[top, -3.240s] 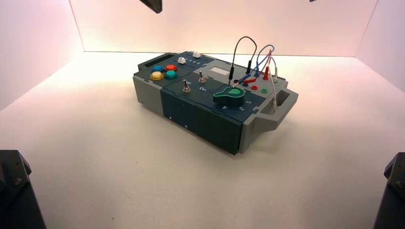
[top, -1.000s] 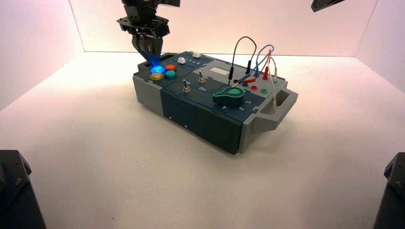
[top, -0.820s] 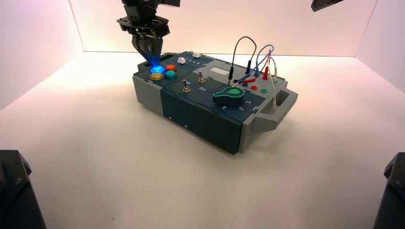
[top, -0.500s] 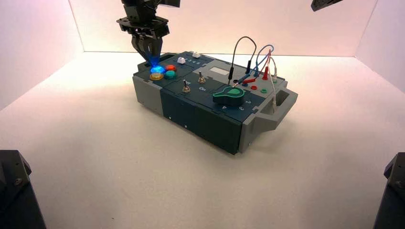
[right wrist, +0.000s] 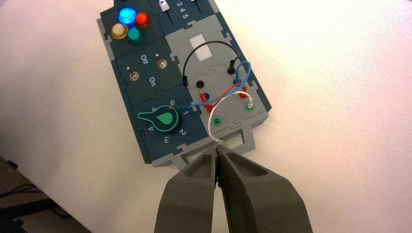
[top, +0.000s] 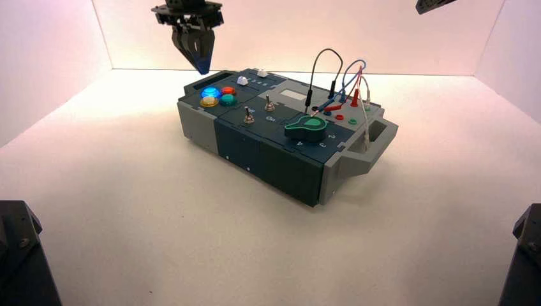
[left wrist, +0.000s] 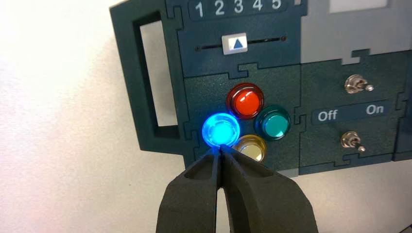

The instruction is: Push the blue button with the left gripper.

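Left gripper point(top: 200, 64) hangs with fingers pinched together, clear above the blue button point(top: 210, 93), which glows bright just below its tip beside the red dome point(left wrist: 245, 101). Right gripper point(right wrist: 216, 154) closed, high over the box's far end.

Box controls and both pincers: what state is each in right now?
blue button: lit, untouched.
red button: unlit.
teal button: unlit.
yellow button: unlit.
slider: between 2 and 3.
left pincer: shut, raised above the blue button.
right pincer: shut, high over the box's handle end.
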`<action>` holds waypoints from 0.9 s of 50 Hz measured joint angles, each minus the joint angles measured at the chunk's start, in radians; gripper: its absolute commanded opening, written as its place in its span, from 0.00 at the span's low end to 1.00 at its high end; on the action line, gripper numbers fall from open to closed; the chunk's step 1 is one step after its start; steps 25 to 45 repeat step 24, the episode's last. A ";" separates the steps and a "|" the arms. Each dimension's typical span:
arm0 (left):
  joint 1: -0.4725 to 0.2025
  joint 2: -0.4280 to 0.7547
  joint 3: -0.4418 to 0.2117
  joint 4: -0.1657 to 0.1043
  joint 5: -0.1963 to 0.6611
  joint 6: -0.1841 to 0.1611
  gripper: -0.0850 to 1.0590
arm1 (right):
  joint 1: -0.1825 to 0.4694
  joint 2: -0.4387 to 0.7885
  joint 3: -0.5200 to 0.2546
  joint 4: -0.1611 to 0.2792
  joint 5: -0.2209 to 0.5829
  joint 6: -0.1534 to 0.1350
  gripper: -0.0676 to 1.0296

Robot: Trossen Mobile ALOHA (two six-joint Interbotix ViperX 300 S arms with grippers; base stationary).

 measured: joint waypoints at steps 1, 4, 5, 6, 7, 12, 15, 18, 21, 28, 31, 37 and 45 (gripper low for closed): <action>0.000 -0.005 0.000 0.000 0.002 0.000 0.05 | 0.000 0.000 0.000 -0.002 0.000 -0.002 0.04; 0.000 -0.014 -0.002 0.000 0.002 0.000 0.05 | 0.000 0.002 -0.002 -0.002 0.002 -0.002 0.04; 0.000 -0.015 -0.002 0.000 0.002 0.000 0.05 | 0.000 0.002 -0.002 -0.002 0.002 0.000 0.04; 0.000 -0.017 -0.002 0.000 0.003 0.000 0.05 | 0.000 0.000 -0.002 -0.002 0.003 0.000 0.04; 0.000 -0.020 0.000 0.002 0.003 0.000 0.05 | 0.000 0.002 -0.003 -0.002 0.003 0.000 0.04; 0.000 -0.026 0.000 0.000 0.005 0.000 0.05 | 0.000 0.002 -0.002 -0.002 0.003 0.000 0.04; 0.000 -0.025 -0.002 0.000 0.003 0.000 0.05 | 0.000 0.002 -0.002 -0.002 0.005 0.000 0.04; 0.000 -0.026 -0.002 0.000 0.003 0.000 0.05 | 0.000 0.000 -0.002 -0.002 0.008 0.000 0.04; 0.002 -0.026 0.000 0.000 0.005 0.000 0.05 | 0.000 0.000 -0.002 0.000 0.008 0.000 0.04; 0.002 -0.026 0.000 0.000 0.005 0.000 0.05 | 0.000 0.000 -0.002 0.000 0.011 0.000 0.04; 0.002 -0.026 0.000 0.000 0.005 0.000 0.05 | 0.000 0.000 -0.002 0.000 0.011 0.000 0.04; 0.002 -0.026 0.000 0.000 0.005 0.000 0.05 | 0.000 0.000 -0.002 0.000 0.011 0.000 0.04; 0.002 -0.026 0.000 0.000 0.005 0.000 0.05 | 0.000 0.000 -0.002 0.000 0.011 0.000 0.04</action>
